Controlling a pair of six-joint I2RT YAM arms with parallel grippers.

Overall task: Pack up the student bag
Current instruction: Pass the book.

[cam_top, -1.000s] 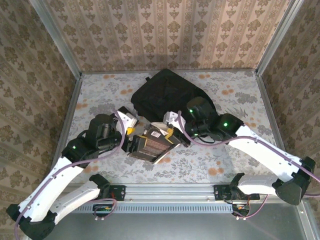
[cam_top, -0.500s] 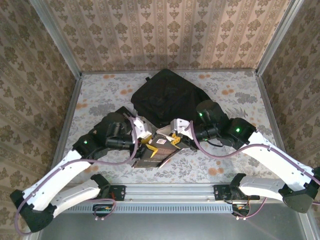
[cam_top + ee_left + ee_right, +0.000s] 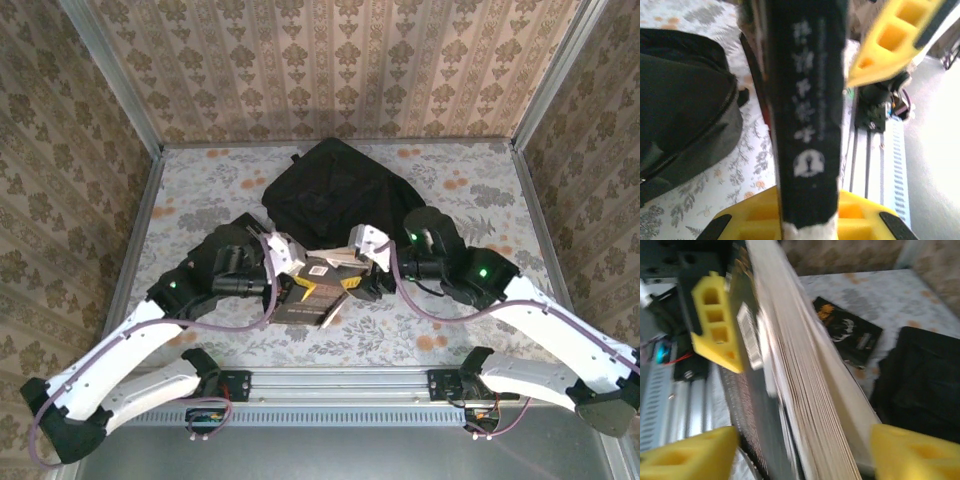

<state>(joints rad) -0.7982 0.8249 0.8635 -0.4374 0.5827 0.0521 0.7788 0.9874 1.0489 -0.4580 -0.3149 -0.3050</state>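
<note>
Black book (image 3: pixel 308 290) held near the student bag (image 3: pixel 335 195)
Left jaws clenched on the book's spine, its lettering too blurred to read; right jaws released, spread beside the pages. The student bag lay far-centre on the bench (image 3: pixel 200 190), near edge hidden behind the wrists.

You won't get a readable word here. The black book (image 3: pixel 807 100) has a column of white characters down its spine, too blurred to read, with a round white emblem (image 3: pixel 808 164) just below them. Its cover's white sticker (image 3: pixel 320 270) is too small to read.
</note>
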